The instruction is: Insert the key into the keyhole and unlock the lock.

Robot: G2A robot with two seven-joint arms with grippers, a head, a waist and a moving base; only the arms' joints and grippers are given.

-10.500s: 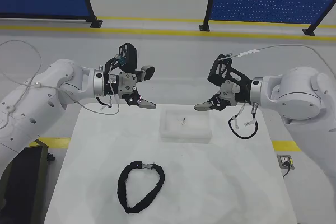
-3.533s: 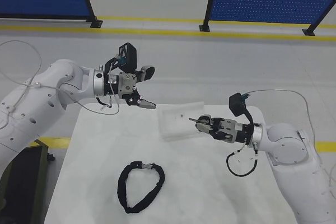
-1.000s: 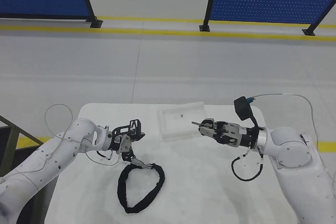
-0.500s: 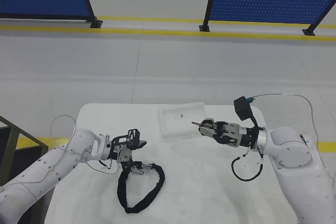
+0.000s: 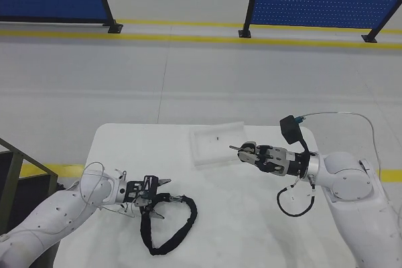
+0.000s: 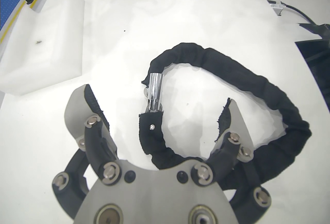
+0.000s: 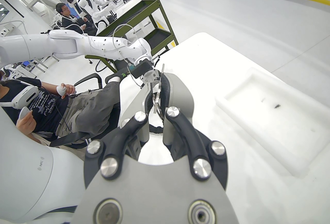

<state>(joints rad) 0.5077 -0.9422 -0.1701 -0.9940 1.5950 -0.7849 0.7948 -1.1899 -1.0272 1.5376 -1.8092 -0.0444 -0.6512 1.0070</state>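
Key (image 7: 162,71) is seen pinched between the closed fingers of the right gripper (image 7: 157,96), with its thin blade projecting past the fingertips. It is held in the air over the table (image 5: 254,221), at the edge of the white foam tray (image 5: 208,153), and well apart from the lock.

The lock (image 6: 154,92), a chain in a black fabric sleeve whose ends are joined by a chrome cylinder, is laid flat in a loop on the table. The keyhole cannot be made out.

The left gripper (image 6: 158,98) is set low over the lock, fingers spread wide on either side of the sleeved end next to the cylinder. No contact with the lock can be seen.

Progress is judged to be early. The key has been secured, so that part may be counted as done. The lock has not yet been gripped or steadied. The key has yet to be carried across, lined up with the cylinder, pushed in and turned. The cylinder looks closed, so the lock is taken to be locked.
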